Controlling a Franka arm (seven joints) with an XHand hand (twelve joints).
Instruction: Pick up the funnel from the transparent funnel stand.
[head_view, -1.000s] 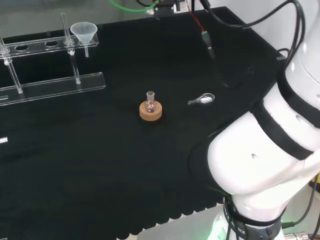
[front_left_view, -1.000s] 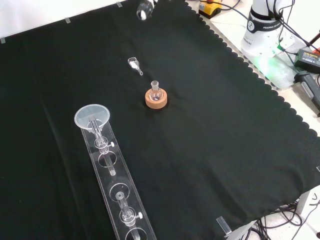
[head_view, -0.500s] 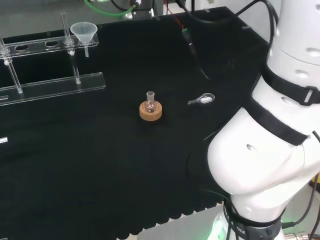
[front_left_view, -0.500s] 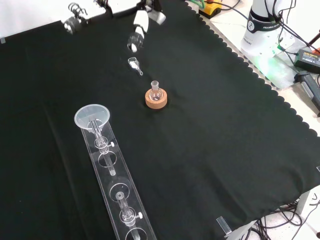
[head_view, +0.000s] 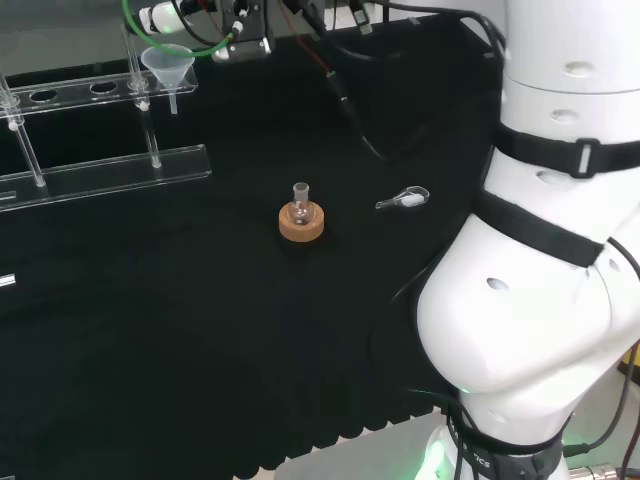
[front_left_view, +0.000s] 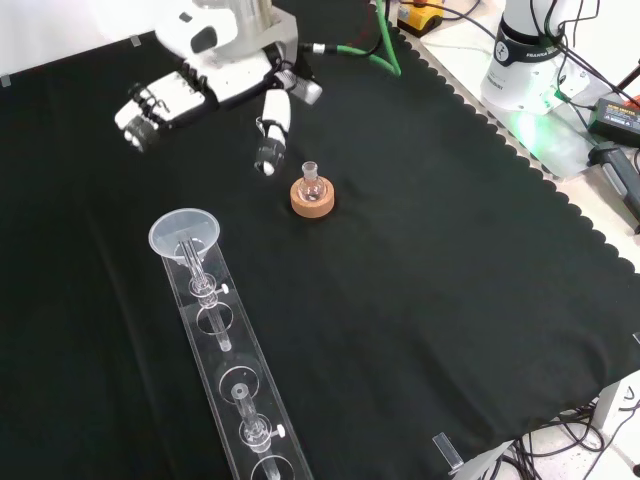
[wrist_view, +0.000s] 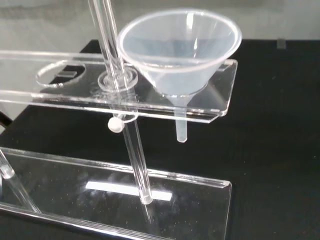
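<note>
A clear plastic funnel (head_view: 168, 63) sits in the end hole of the transparent stand (head_view: 95, 95), its stem pointing down through the upper shelf. In the front view the funnel (front_left_view: 184, 233) tops the far end of the stand (front_left_view: 229, 378). The hand (front_left_view: 222, 72) hovers open above the cloth behind the funnel and apart from it, fingers (front_left_view: 148, 103) spread on one side and thumb on the other. In the head view the hand (head_view: 170, 17) is just beyond the funnel. The wrist view shows the funnel (wrist_view: 180, 50) close, resting in the stand's shelf (wrist_view: 75, 97).
A small round flask (front_left_view: 311, 184) stands on a cork ring (front_left_view: 311, 201) mid-cloth, just right of the hand's thumb in the front view. A small clear glass piece (head_view: 405, 198) lies right of the flask in the head view. Upright clear rods (wrist_view: 125, 110) rise beside the funnel.
The hand has come down from the front view's top edge toward the funnel, now level with the flask. The arm's links have swung upright in the head view. The ware has not moved.
</note>
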